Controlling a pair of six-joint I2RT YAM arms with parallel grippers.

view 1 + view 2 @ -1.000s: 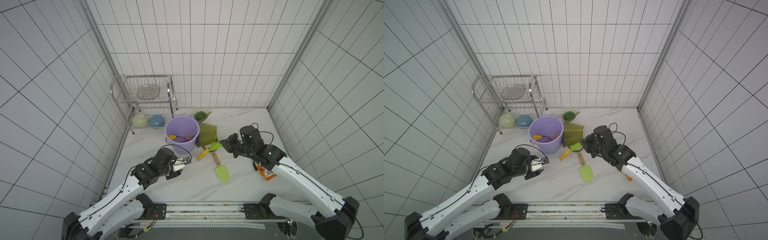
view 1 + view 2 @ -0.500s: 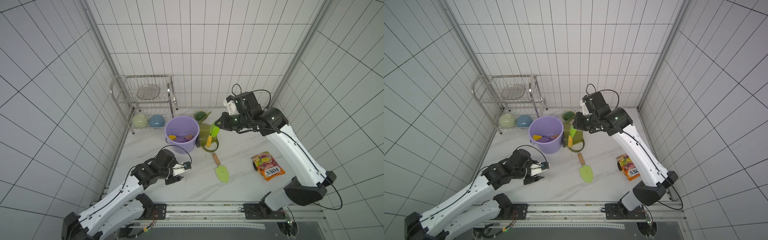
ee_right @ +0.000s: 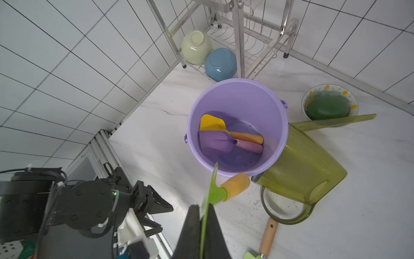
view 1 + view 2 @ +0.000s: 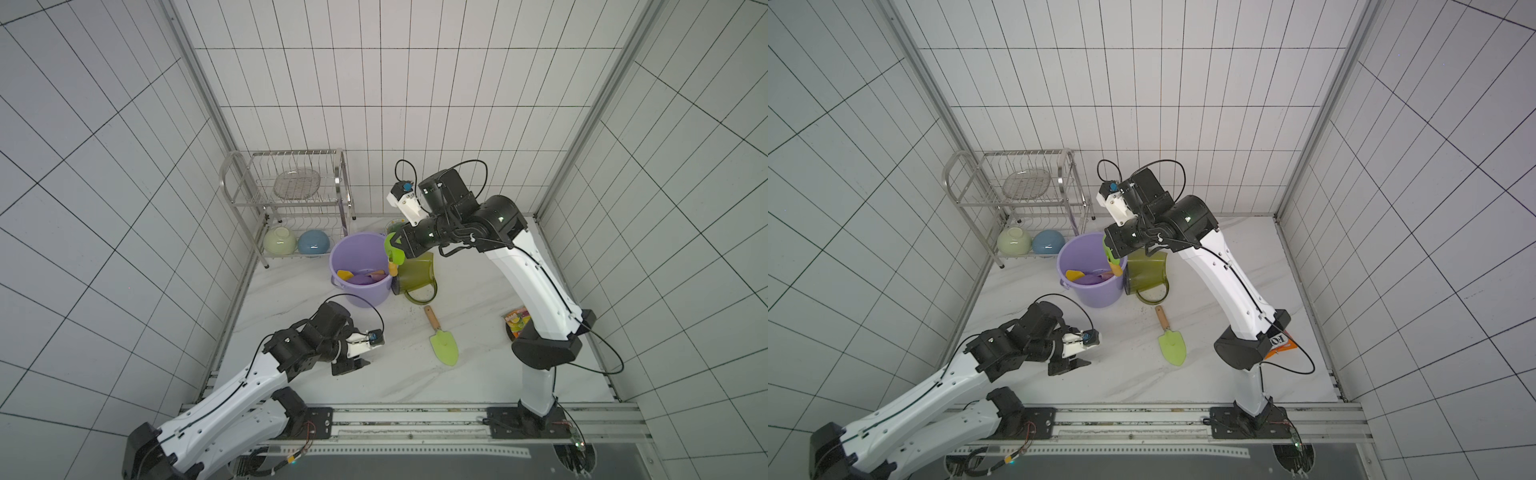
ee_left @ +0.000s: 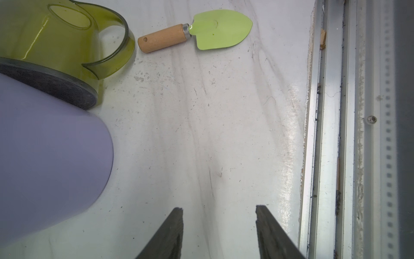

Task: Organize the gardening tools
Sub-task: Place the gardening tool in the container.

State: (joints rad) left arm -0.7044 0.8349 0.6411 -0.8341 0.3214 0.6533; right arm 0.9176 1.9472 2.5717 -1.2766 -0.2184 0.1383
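My right gripper (image 3: 202,205) is shut on the blade of the bright green trowel (image 3: 211,190), whose yellow handle hangs above the right rim of the purple bucket (image 4: 365,296). A yellow trowel (image 3: 211,123) and a purple trowel (image 3: 215,142) lie inside the bucket. The olive watering can (image 4: 417,272) leans against the bucket's right side. A pale green trowel with a wooden handle (image 4: 444,347) lies on the table in front of the can. My left gripper (image 5: 218,207) stands open and empty, low over the table in front of the bucket.
A wire dish rack (image 4: 291,195) stands at the back left, with a pale green bowl (image 4: 279,240) and a blue bowl (image 4: 313,242) under it. A small patterned bowl (image 3: 329,105) sits behind the can. A snack packet (image 4: 517,322) lies by the right arm.
My right arm has lifted the bright green trowel off the table beside the watering can and carried it up and left to the bucket's rim. The left gripper has barely shifted.
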